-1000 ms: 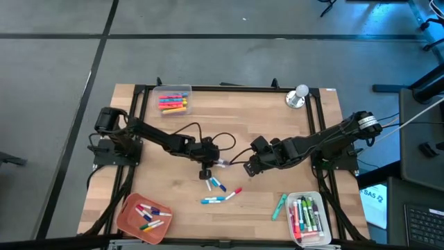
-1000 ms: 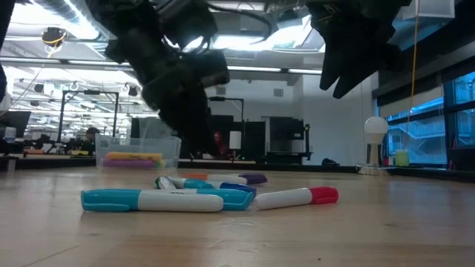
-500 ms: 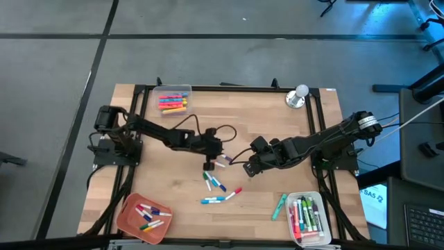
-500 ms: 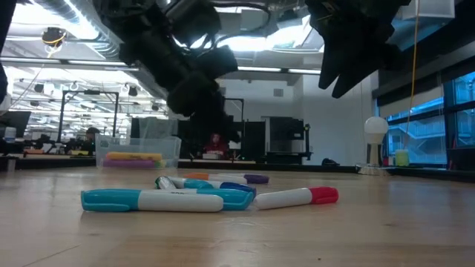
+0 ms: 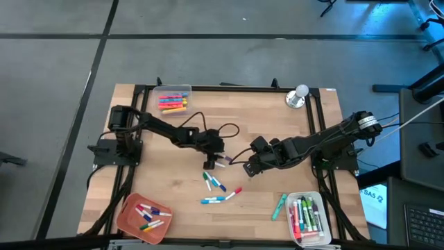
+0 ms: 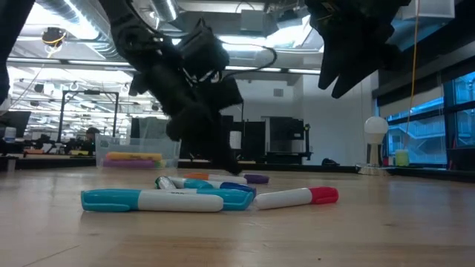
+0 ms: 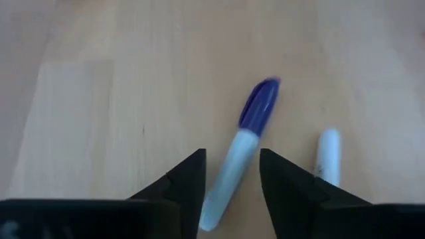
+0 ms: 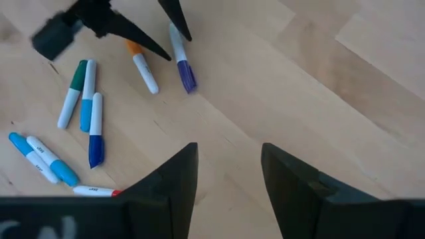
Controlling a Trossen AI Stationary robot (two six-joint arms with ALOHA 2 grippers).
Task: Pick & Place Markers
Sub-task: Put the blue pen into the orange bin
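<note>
**One purple marker loose between the left fingers**

One purple-capped marker lies on the table mid-board, between the spread, released fingers of the left gripper, which has swung up-table since a second ago. Right gripper hasn't budged, jaws apart, nothing in them. More loose markers lie nearer the front. Clear bin holds yellow, orange and pink ones, the orange dish a few, the front-right tray a row. Low view shows the left fingertips.
</note>
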